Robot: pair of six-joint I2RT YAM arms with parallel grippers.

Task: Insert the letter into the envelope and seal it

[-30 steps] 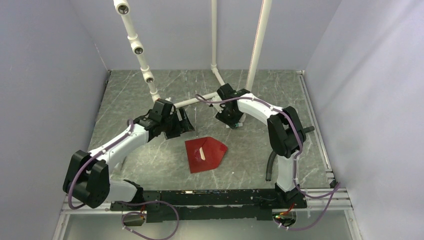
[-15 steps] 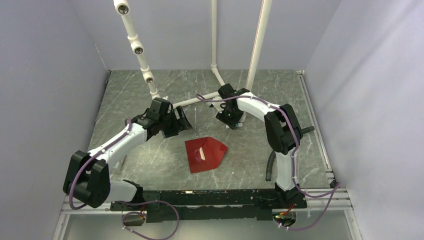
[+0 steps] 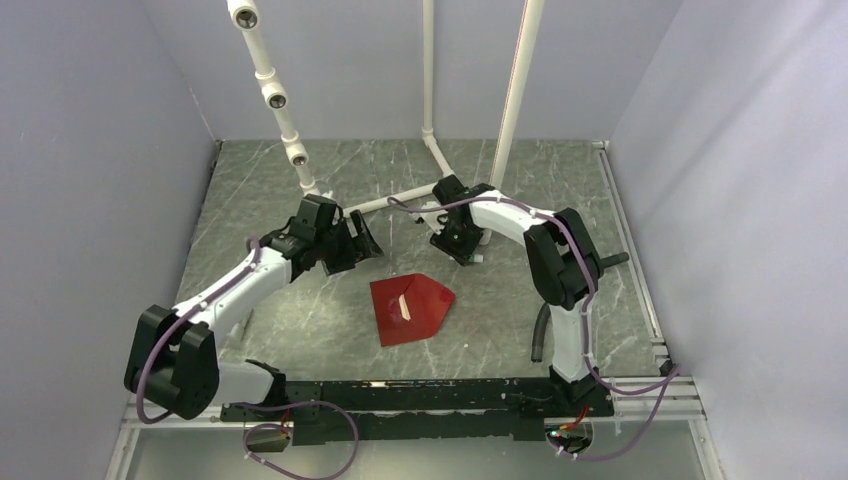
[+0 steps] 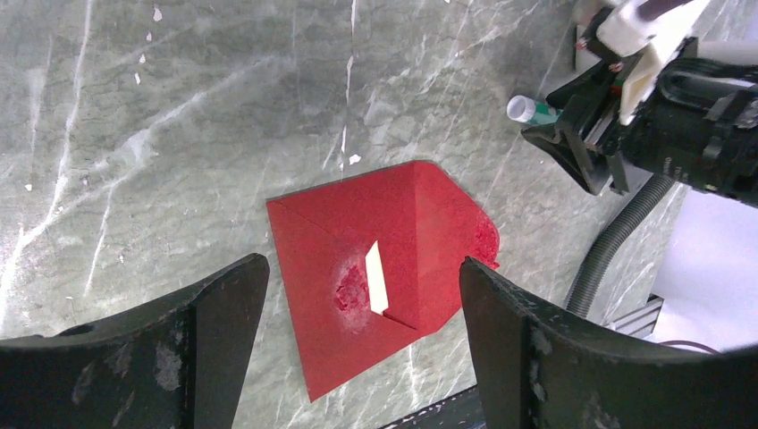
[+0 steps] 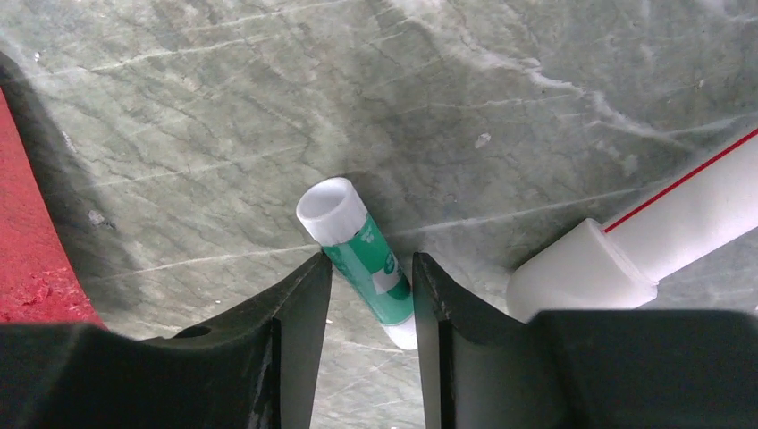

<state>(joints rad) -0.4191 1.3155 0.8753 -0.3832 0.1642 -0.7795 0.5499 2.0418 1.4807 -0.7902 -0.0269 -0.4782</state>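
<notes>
My right claw (image 5: pixel 371 265) is closing on the glue stick (image 5: pixel 356 239), the envelope (image 3: pixel 410 309) sits lower-left of it in the overhead frame, and my left claw (image 3: pixel 364 240) is wide.

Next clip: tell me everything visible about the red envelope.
The envelope is dark red paper. It lies flat on the grey marbled table between the two arms, with its pointed flap end toward the right arm's side. A crease crosses it. Its upper face bears a narrow pale strip with a rough, scuffed patch beside it. Only the table touches it. Whether it is sealed cannot be told.
</notes>
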